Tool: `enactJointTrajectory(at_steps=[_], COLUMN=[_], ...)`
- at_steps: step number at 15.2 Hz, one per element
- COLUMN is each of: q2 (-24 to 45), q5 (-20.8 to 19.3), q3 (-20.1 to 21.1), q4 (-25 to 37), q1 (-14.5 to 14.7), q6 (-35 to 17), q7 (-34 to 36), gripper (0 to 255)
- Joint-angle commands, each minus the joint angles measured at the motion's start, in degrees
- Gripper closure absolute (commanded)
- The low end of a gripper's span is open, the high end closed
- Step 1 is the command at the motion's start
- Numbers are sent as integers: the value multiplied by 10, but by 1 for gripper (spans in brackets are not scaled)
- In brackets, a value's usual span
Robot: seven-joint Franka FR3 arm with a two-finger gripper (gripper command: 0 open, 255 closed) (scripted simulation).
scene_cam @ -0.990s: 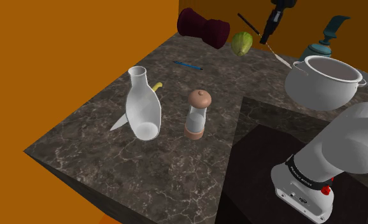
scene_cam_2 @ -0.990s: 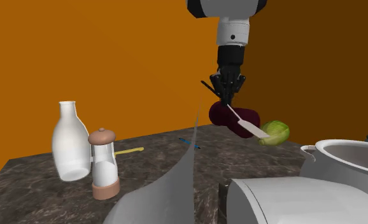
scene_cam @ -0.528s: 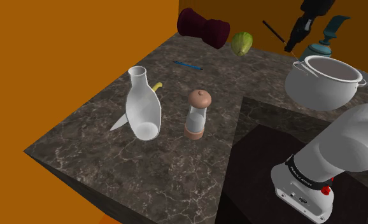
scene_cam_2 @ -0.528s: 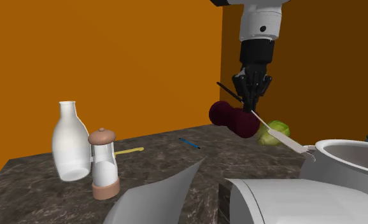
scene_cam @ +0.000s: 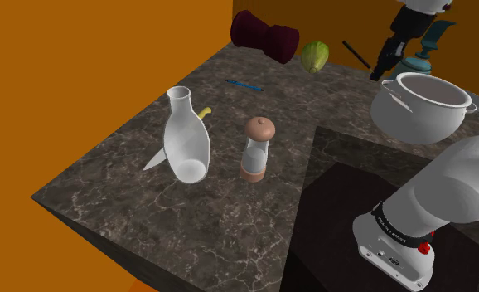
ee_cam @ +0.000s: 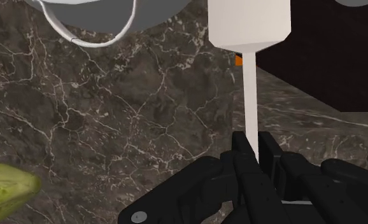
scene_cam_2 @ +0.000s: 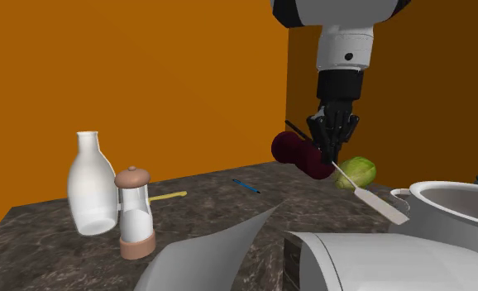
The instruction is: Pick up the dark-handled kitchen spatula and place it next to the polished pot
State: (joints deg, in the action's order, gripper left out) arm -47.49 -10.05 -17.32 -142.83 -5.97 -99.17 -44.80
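The dark marbled counter takes up most of the shoulder view, with the black stand at the lower right. One pale, polished pot sits at the right, its rim close under the arm's hand. One white bottle stands left of centre, with a pale blade-like piece poking out at its base. One dark red spool-shaped piece lies at the top against the orange wall. One brown-capped grinder stands just right of the bottle. One teal vessel rises at the upper right, directly behind the hand and partly hidden by it and the pot. One green leafy vegetable sits beside the spool.

The gripper hangs above the counter at the upper right of the second exterior view, fingers pinched on the thin shaft of the spatula. Its dark handle sticks up to the left and its pale blade slants down to the right, ending just beside the pot's rim — clear of the counter. From the wrist, the shaft runs out between the clasping fingers, blade over bare marble, near the pot's loop handle.

One blue pen lies at the upper centre — well apart from everything else. One yellow handle peeps out behind the bottle.
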Motion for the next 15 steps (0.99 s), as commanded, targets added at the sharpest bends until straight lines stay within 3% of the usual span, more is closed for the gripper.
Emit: enactJointTrajectory(at_steps=[1, 15], q2=[-3, 5], q5=[-3, -23], q3=[-3, -24], q4=[-18, -121], q1=[-2, -13], q6=[-16, -125], q7=[0, -2], gripper=[255, 255])
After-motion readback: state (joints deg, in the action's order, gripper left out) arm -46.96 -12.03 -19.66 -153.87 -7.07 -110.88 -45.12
